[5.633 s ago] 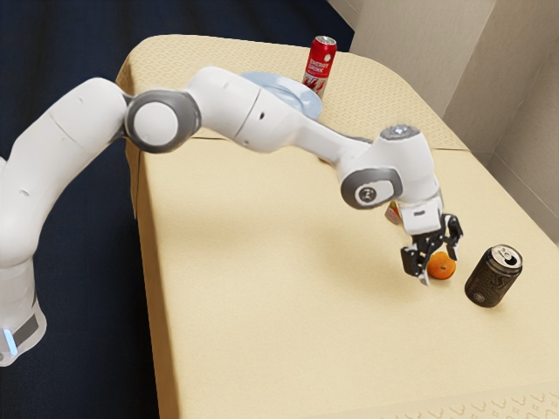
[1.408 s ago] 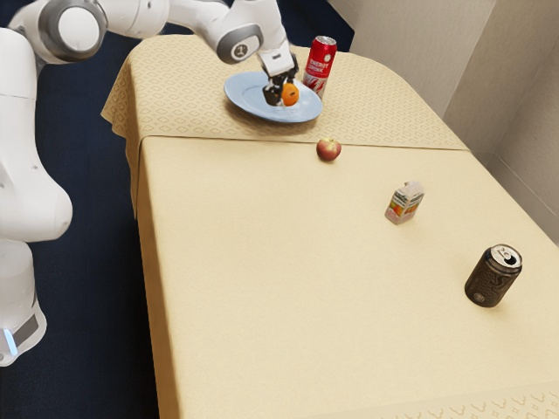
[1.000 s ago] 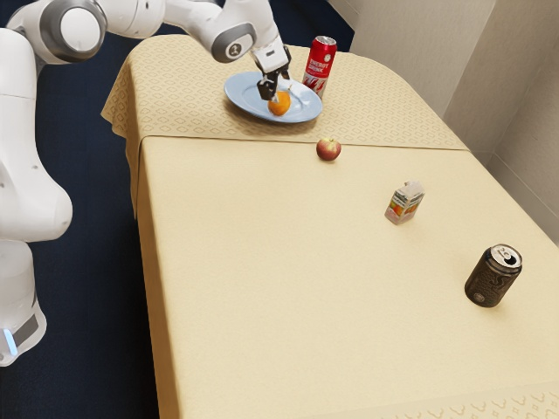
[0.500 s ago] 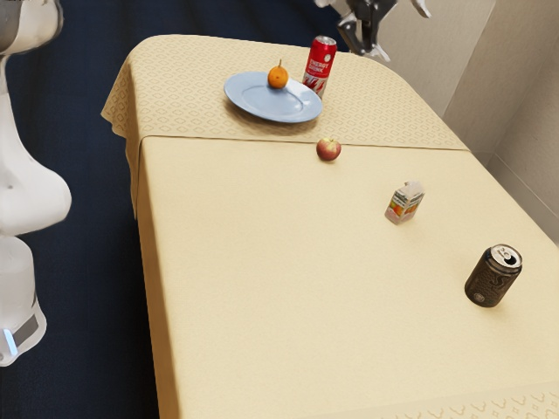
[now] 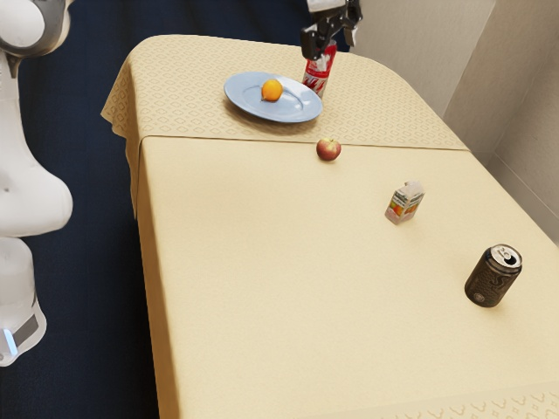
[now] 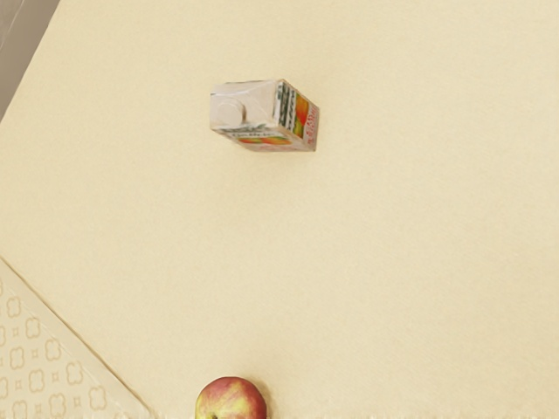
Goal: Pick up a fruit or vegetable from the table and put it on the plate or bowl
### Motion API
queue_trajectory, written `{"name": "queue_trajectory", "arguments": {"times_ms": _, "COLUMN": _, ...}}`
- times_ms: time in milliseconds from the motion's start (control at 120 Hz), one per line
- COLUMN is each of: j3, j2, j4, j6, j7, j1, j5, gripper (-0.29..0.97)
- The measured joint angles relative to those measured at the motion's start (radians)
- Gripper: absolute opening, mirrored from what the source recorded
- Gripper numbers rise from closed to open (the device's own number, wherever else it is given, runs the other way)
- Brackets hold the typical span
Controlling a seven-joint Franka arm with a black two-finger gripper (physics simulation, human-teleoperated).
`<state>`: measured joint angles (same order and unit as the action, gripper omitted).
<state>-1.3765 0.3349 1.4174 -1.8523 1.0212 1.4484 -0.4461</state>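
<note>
Although the orange (image 5: 272, 90) rests on the blue plate (image 5: 294, 106) at the far end of the surface (image 5: 306, 262), it could roll off the shallow rim. The jaws, parted and empty, hang beside the red can (image 5: 319, 75), and a careless swing might topple it.

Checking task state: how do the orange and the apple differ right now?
Place: the orange lies on the blue plate; the apple sits on the table, off the plate.
Colour: the orange is plain orange; the apple is red with a yellowish patch.
Shared: both are small round fruits, resting free.
</note>
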Motion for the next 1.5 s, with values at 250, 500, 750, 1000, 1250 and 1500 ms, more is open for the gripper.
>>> {"name": "queue_trajectory", "arguments": {"times_ms": 250, "j3": -0.024, "j2": 0.003, "j4": -0.001, "j6": 0.028, "j7": 0.028, "j1": 0.011, "j5": 0.032, "gripper": 0.68}}
{"name": "queue_trajectory", "arguments": {"times_ms": 500, "j3": -0.024, "j2": 0.003, "j4": -0.001, "j6": 0.036, "j7": 0.046, "j1": 0.011, "j5": 0.036, "gripper": 0.68}}
{"name": "queue_trajectory", "arguments": {"times_ms": 750, "j3": -0.024, "j2": 0.003, "j4": -0.001, "j6": 0.038, "j7": 0.058, "j1": 0.011, "j5": 0.037, "gripper": 0.68}}
{"name": "queue_trajectory", "arguments": {"times_ms": 1000, "j3": -0.024, "j2": 0.003, "j4": -0.001, "j6": 0.039, "j7": 0.066, "j1": 0.011, "j5": 0.037, "gripper": 0.68}}
{"name": "queue_trajectory", "arguments": {"times_ms": 1250, "j3": -0.024, "j2": 0.003, "j4": -0.001, "j6": 0.039, "j7": 0.071, "j1": 0.011, "j5": 0.037, "gripper": 0.68}}
{"name": "queue_trajectory", "arguments": {"times_ms": 1500, "j3": -0.024, "j2": 0.003, "j4": -0.001, "j6": 0.039, "j7": 0.075, "j1": 0.011, "j5": 0.037, "gripper": 0.68}}
